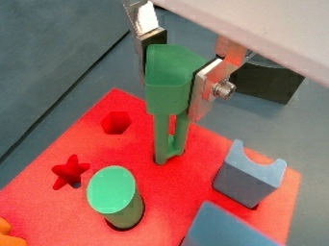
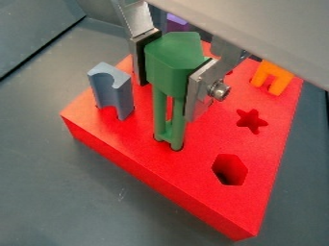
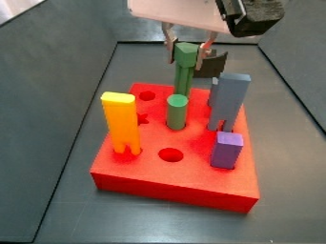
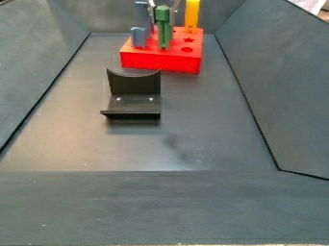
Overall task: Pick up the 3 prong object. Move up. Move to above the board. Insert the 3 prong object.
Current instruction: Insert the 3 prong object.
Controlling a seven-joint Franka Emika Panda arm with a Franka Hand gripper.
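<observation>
Dark fixture [image 4: 133,93] on the floor, near the red board [image 4: 164,56] beyond.

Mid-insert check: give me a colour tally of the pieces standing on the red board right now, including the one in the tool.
Green: 2, the 3 prong object gripped by the tool over the board, and a short cylinder
Orange: 1, a two-legged block
Blue-grey: 2, a tall block and a notched block
Purple: 1, a small block
Total: 6
</observation>
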